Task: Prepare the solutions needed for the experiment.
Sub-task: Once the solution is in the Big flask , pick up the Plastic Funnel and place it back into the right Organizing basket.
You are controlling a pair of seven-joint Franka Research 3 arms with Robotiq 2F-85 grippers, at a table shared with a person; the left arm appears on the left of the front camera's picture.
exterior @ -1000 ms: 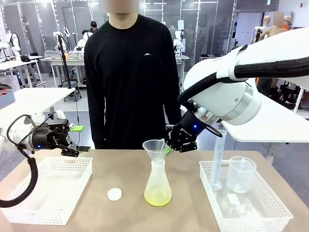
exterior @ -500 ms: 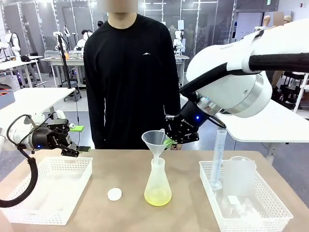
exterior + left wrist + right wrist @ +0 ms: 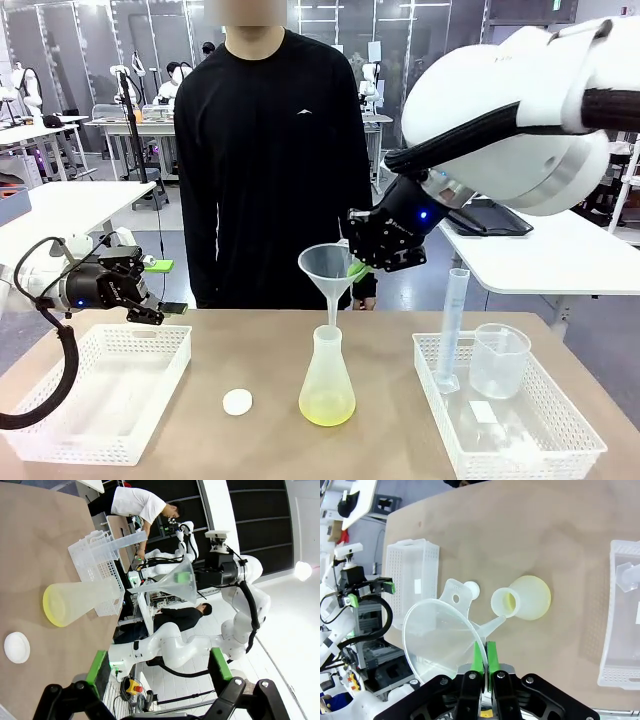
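Funnel [image 3: 330, 268] rim is pinched tight in my right hand [image 3: 360, 268], its spout just above the flask [image 3: 327, 375] mouth, perhaps clear of it. Solutions [image 3: 327, 408] lie shallow in that flask, at the middle of the tabletop [image 3: 270, 355]. My left hand [image 3: 165, 288] hovers wide, far left.

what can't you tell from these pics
- Front view: whether the funnel stem tip sits inside the flask neck or just above it; too close to judge.
- Front view: how much solution the flask holds; no readable scale.
- Front view: marks on the measuring cylinder; too small.
- Front view: flat items in the right basket; blurred behind its lattice wall.
- Right wrist view: most of that basket; cut off by the right edge.
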